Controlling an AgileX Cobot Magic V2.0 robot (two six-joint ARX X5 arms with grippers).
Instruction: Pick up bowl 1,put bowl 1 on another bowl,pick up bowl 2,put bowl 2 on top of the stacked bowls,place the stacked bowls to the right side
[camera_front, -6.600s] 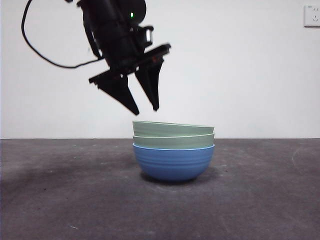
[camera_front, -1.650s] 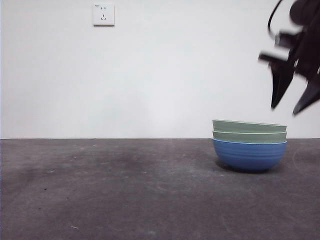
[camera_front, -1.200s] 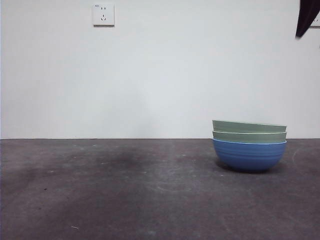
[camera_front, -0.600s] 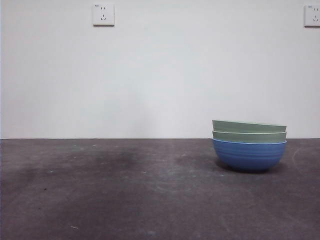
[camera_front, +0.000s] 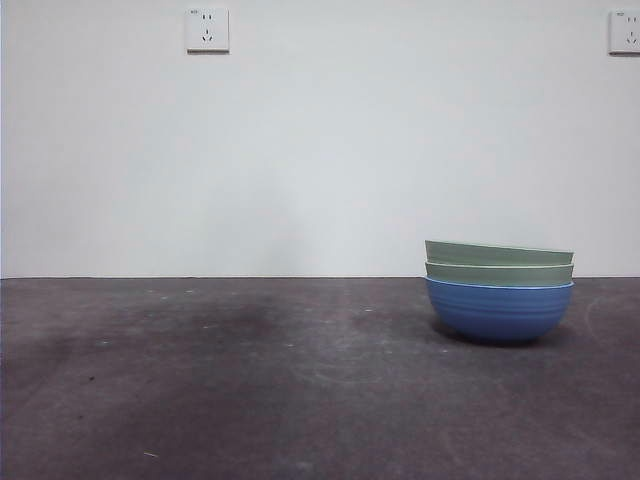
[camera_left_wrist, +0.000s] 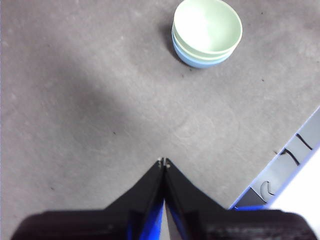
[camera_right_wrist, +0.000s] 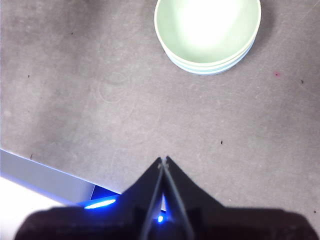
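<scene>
White wall with two sockets (camera_front: 207, 29) behind a dark grey bench (camera_front: 250, 380). Arm gone from front view; 5.4 s ago hovered over the stacked bowls (camera_front: 499, 290) at bench centre. Stack now at the right side of the bench, unchanged over the last 0.5 s. Upright, openings facing up, round so no long axis; another bowl (camera_front: 499, 311), blue and ribbed, at the base, two pale green rims showing above it. Left gripper (camera_left_wrist: 163, 162) fingers pressed together, holding nothing, well apart from stack. Right gripper (camera_right_wrist: 163, 160) likewise, fingers pressed together, clear of stack.
</scene>
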